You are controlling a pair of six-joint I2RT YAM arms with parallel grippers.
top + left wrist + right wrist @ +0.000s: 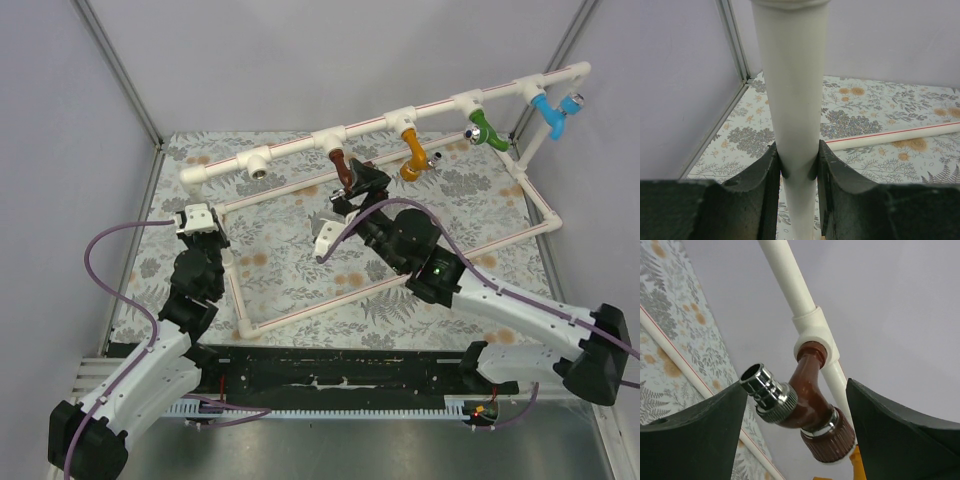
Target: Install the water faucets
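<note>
At twelve o'clock we judge brown tap [805, 400] and orange tap [412, 156] fitted; right gripper [796, 390] wide, left gripper [799, 161] clamps pipe [792, 75].

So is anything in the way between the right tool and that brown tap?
Nothing visible. The right tool stands open with a finger on either side of the brown tap, which already sits in its white fitting on the pipe.

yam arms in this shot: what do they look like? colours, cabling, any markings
The left arm and the right arm match: white link shells, black joint housings, black bases. A thin purple cable loops loosely along each arm. A small green light glows on a black joint of the right arm. The fingers are dark, matte and rough-textured, with scalloped inner edges. No lettering is readable.
</note>
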